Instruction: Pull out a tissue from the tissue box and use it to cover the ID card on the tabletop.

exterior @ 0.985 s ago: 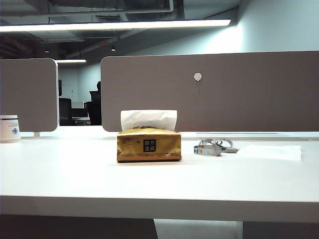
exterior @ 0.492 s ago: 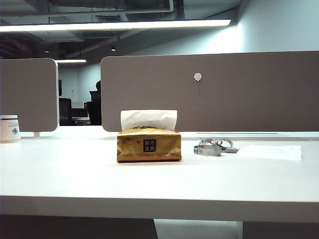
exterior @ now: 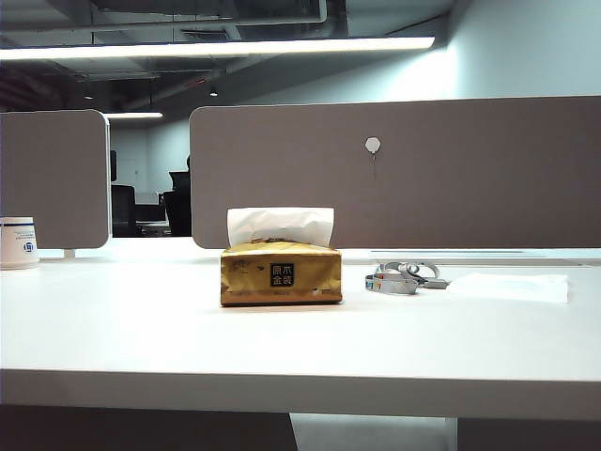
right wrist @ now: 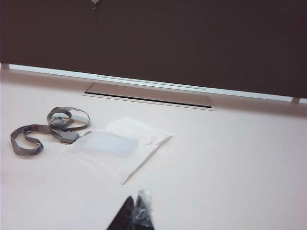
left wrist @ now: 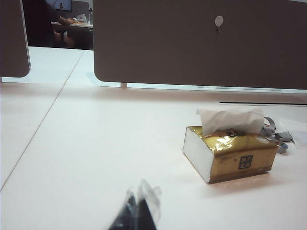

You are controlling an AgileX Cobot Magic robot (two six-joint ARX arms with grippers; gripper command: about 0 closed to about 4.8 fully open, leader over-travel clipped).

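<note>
Two claws show only in their own wrist views, both drawn back low over the near side of the counter (exterior: 141, 329): the left claw (left wrist: 136, 215) has its tips pressed together and empty, and so does the right claw (right wrist: 135, 215). The tissue box (exterior: 281, 273) sits near the middle of the counter, a white tuft (exterior: 280, 225) standing from its top. Toward the right edge a tissue (right wrist: 120, 146) already lies flat, and under it you can make out the pale blue face of the ID card (right wrist: 109, 143); its lanyard (right wrist: 45, 127) coils just beside the sheet on the box side. By my reading the cover is done (only the clip end pokes out). If you check it, keep both claws clear of the sheet, since a brush from either tip would likely drag so light a paper off the card.
</note>
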